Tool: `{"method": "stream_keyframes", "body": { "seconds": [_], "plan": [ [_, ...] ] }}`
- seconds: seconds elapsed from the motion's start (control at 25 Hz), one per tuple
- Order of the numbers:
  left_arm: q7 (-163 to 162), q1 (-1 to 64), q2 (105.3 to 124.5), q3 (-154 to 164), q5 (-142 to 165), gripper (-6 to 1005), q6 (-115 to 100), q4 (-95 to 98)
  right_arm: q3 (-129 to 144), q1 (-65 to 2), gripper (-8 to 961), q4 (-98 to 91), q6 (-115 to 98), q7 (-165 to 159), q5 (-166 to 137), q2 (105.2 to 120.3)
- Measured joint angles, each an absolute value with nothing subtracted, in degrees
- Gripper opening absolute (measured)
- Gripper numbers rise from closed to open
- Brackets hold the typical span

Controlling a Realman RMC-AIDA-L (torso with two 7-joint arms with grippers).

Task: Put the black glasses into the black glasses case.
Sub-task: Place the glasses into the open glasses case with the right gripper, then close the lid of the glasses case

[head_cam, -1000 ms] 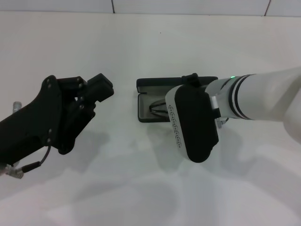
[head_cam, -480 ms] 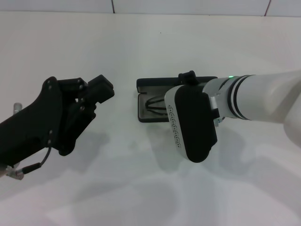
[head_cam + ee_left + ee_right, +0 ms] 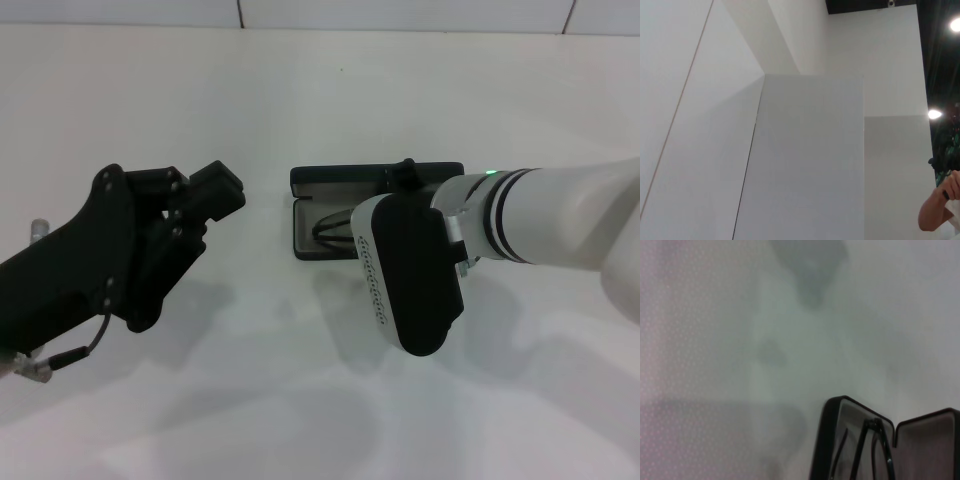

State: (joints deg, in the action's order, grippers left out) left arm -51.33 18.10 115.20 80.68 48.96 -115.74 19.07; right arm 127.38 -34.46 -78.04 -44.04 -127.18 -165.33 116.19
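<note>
The black glasses case (image 3: 305,243) lies open on the white table, its lid (image 3: 335,178) folded back on the far side. The black glasses (image 3: 330,229) lie inside the tray, partly hidden behind my right wrist. My right gripper (image 3: 404,174) hovers over the case's right part; only a black tip shows above the wrist block. In the right wrist view the case (image 3: 828,440) shows its grey lining, with the glasses (image 3: 873,426) resting in it, still held by my right gripper's fingers. My left gripper (image 3: 205,195) hangs raised to the left of the case, apart from it.
White tabletop (image 3: 300,400) all around the case, with a tiled wall edge at the back. A cable end (image 3: 40,362) dangles under the left arm. The left wrist view shows walls, ceiling lights and a person's arm.
The right wrist block has shifted slightly down and toward me over the case. The glasses now sit a little lower in the tray. The left arm has not moved.
</note>
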Motion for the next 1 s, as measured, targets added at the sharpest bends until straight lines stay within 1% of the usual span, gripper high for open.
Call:
{"method": "stream_keyframes", "body": {
  "seconds": [0.48, 0.72, 1.0],
  "plan": [
    [-51.3, 17.9, 115.23, 80.7, 49.0, 52, -115.8, 19.1, 127.2, -34.4, 162, -78.8, -44.4, -127.6, -165.4, 116.19],
    [-51.3, 17.8, 115.22, 80.7, 49.0, 52, -115.9, 19.1, 127.3, -33.4, 376, -80.7, -44.9, -127.4, -165.5, 116.19],
    [-51.3, 17.9, 115.22, 80.7, 48.9, 52, -115.9, 19.1, 126.8, -29.5, 391, -86.2, -47.4, -128.1, -164.7, 116.18]
  ]
}}
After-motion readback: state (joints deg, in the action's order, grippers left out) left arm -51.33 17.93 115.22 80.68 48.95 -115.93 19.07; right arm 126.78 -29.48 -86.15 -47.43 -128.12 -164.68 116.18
